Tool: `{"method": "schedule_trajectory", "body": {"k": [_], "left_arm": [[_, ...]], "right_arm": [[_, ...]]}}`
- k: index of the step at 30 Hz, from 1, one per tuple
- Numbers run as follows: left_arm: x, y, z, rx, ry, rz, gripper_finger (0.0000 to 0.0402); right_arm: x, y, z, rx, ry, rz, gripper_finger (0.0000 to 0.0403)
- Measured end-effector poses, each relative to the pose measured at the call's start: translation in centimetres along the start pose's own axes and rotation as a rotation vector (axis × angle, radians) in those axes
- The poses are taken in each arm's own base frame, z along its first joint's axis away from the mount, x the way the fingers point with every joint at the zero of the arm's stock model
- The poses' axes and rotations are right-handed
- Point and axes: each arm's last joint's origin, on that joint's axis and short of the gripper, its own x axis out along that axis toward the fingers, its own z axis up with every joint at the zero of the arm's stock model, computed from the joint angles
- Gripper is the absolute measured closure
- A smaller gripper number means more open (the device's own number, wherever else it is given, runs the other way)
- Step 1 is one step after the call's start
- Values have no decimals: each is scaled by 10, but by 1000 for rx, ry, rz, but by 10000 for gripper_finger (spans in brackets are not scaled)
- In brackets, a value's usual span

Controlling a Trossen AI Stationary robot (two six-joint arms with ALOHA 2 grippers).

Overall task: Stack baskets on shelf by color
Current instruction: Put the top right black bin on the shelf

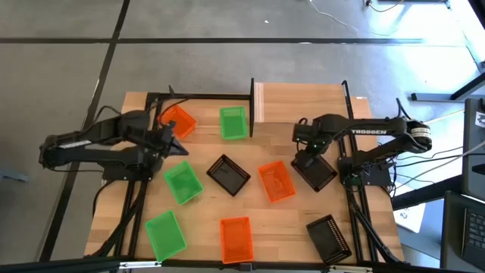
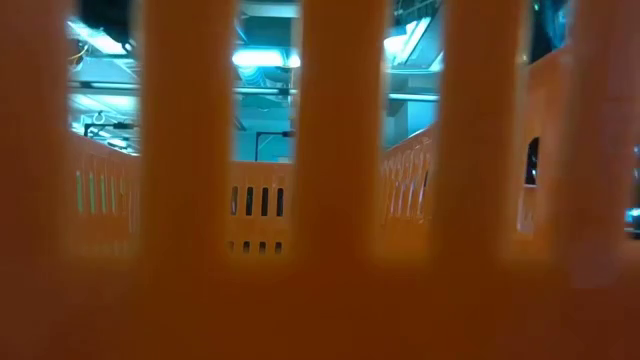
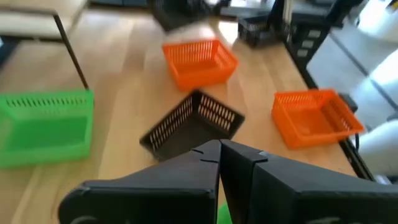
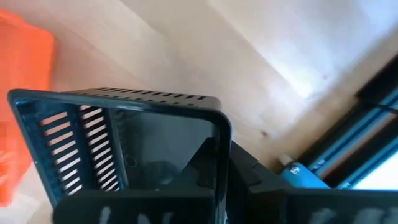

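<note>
Two baskets already on shelf: orange, green. Left gripper clenched, empty, hovering just beside the orange one. Right gripper clamped on black basket rim, right of centre. Lift straight up, keep it level, clear the orange neighbour.

Two dark jointed arms, the right arm lettered in white.

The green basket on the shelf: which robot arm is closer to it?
The left. Its gripper sits a short way from the green basket, near the orange one. The right gripper is farther off, shut on a black basket.
</note>
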Motion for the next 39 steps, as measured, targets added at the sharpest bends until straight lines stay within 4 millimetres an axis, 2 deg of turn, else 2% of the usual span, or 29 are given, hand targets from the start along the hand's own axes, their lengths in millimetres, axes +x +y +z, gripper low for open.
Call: {"method": "schedule_trajectory", "body": {"k": [8,15,18,23,28,39], "left_arm": [[20,4,22,17,112,-25,401],[28,-4,28,101,149,-70,401],[28,-6,30,112,146,-60,401],[28,-11,30,113,147,-74,401],[29,-17,29,130,151,-104,401],[29,-20,29,147,154,-89,401]], "right_arm": [[-64,0,4,35,-119,-11,402],[-118,-10,2,119,-262,-7,402],[-140,-19,6,178,-340,34,403],[-170,-46,16,316,-422,111,403],[-174,-79,29,489,-441,89,403],[-145,-136,50,635,-363,3,403]]}}
